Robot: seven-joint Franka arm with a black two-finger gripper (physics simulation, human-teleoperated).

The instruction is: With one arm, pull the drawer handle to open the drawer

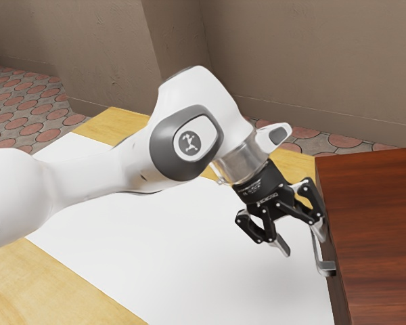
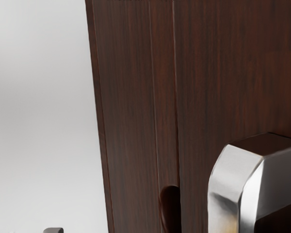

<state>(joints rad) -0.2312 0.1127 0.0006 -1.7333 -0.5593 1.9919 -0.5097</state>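
White tabletop (image 1: 155,257) meets wooden drawer (image 1: 379,223), gripper (image 1: 301,238) spread beside handle (image 1: 323,257).

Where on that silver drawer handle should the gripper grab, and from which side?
Grip the handle by its straight bar, likely from the table side, facing the drawer front. It stands off the wood on bent ends, leaving room behind for a finger.

One camera stands beside the arm (image 1: 122,169), a little way back. It looks down across the table (image 1: 27,291) toward the brown wooden cabinet (image 1: 372,217). The other camera rides on the arm's wrist, very close to the drawer front (image 2: 136,121). Both see the shiny metal handle (image 1: 323,256) and dark wood.
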